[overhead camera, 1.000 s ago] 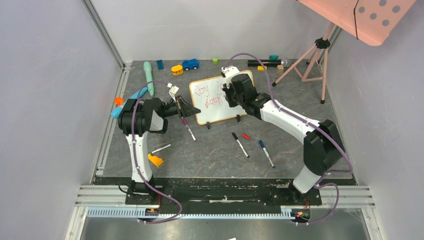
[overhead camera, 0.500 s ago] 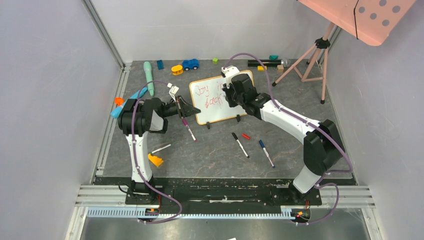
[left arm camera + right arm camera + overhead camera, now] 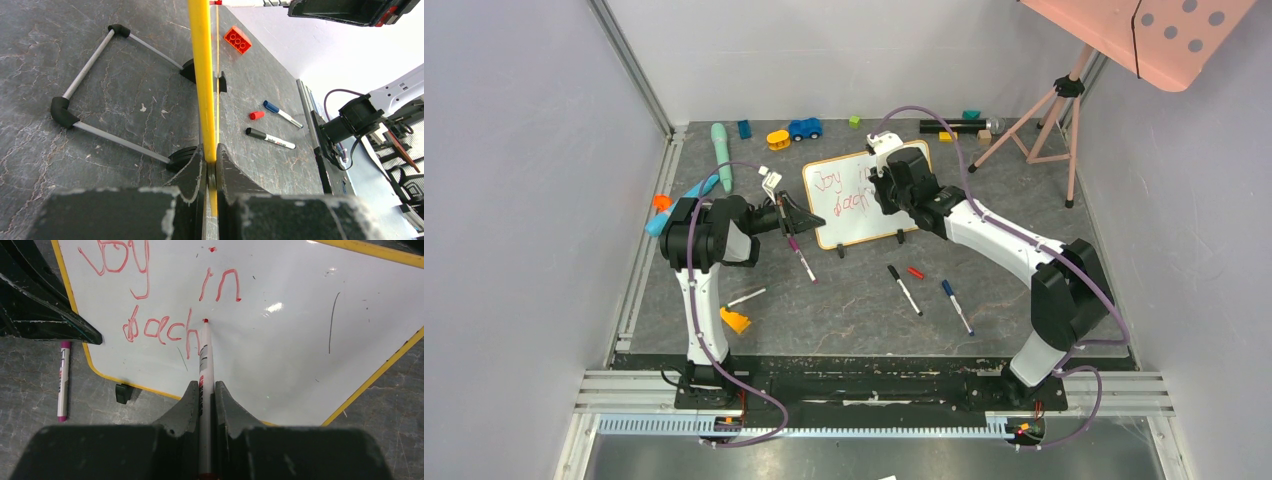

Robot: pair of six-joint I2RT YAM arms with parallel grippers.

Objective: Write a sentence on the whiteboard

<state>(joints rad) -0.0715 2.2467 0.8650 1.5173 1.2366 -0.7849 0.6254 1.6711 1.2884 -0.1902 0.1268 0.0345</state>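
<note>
Right wrist: right gripper (image 3: 206, 387) clenches red marker (image 3: 205, 350), tip on whiteboard (image 3: 280, 330).
Left wrist: left gripper (image 3: 210, 159) pinches whiteboard edge.

Bench (image 3: 844, 320) is carrying clutter: black marker (image 3: 905, 290), red cap (image 3: 915, 272) and blue marker (image 3: 957, 307) lying close together mid-bench, purple-capped marker (image 3: 803, 263) lying left of them. Blue toy car (image 3: 804, 128), yellow toy (image 3: 778, 139) and teal tube (image 3: 721, 155) are sitting at the back. Pink tripod (image 3: 1065, 87) is standing back right, pink dotted panel (image 3: 1169, 35) showing above it.

Left gripper (image 3: 210, 155) clamped on the whiteboard (image 3: 852, 226)'s left edge, right gripper (image 3: 204, 386) clamped around a marker (image 3: 205, 352), wrist angled downward.
</note>
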